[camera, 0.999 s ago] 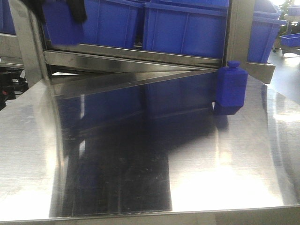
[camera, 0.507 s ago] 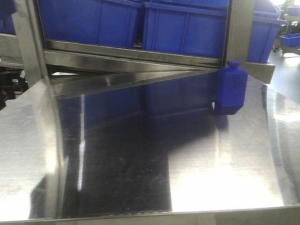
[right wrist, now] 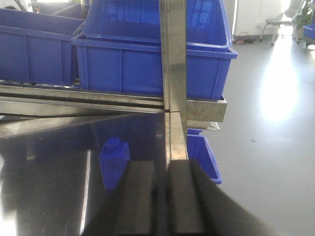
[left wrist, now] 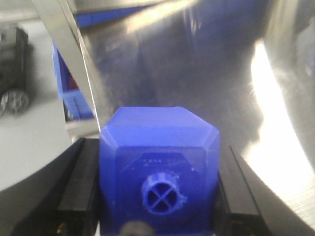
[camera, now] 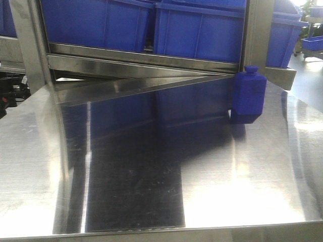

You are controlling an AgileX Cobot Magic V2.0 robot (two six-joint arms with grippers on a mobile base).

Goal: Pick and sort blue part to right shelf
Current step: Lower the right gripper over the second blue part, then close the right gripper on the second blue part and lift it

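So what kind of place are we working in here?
Probably a factory or warehouse sorting station: a steel rack loaded with blue crates, a shiny steel table in front, and bare open floor beyond.

front and right wrist views face the shelf [camera: 141,63] across the table [camera: 151,176]; left wrist looks down
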